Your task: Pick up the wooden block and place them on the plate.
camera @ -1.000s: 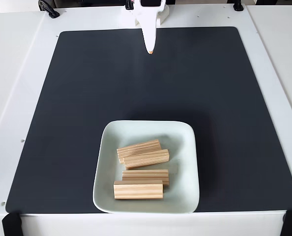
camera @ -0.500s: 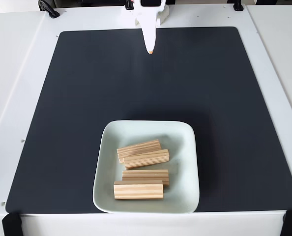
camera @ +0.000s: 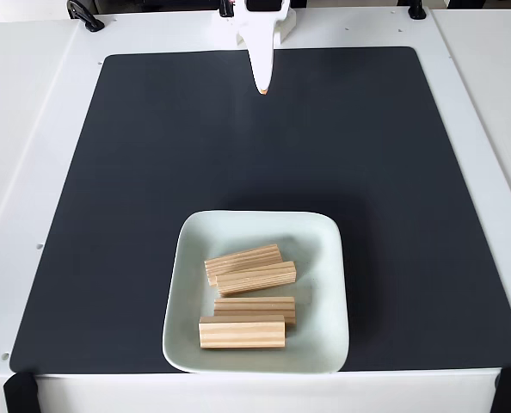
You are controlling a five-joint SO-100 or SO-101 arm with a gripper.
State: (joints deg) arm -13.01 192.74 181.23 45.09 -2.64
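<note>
Lying flat across the white table (camera: 32, 129): a large black mat (camera: 195, 146) with rounded corners, reaching nearly to the front edge. Sitting at the table's two front corners: black straps (camera: 19, 391), one each side. Curling at the far left corner: a black cable (camera: 83, 15).

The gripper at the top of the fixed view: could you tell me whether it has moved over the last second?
No. The gripper sits at the same spot near the black mat's top edge.
</note>
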